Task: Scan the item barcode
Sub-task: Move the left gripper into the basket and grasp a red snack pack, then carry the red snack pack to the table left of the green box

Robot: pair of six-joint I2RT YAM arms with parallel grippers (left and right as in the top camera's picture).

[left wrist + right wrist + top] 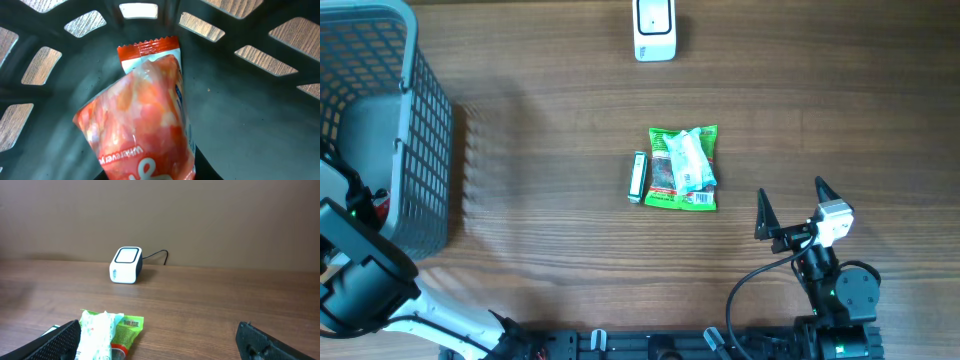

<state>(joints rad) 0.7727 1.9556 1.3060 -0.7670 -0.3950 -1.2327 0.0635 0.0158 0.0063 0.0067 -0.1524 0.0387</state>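
Where the wood-grain table (540,250) meets a plain beige wall (200,215), the right gripper (790,208) holds its jaws apart; the left gripper (362,198), down in the grey basket (420,120), is nearly closed on the red-orange sweet packet.

You have one grey plastic lattice basket (428,130), one white box-shaped barcode scanner (654,30), one green crinkly snack packet (683,168), one slim green-and-white stick pack (638,177), and one glossy red-orange sweet packet (140,120).
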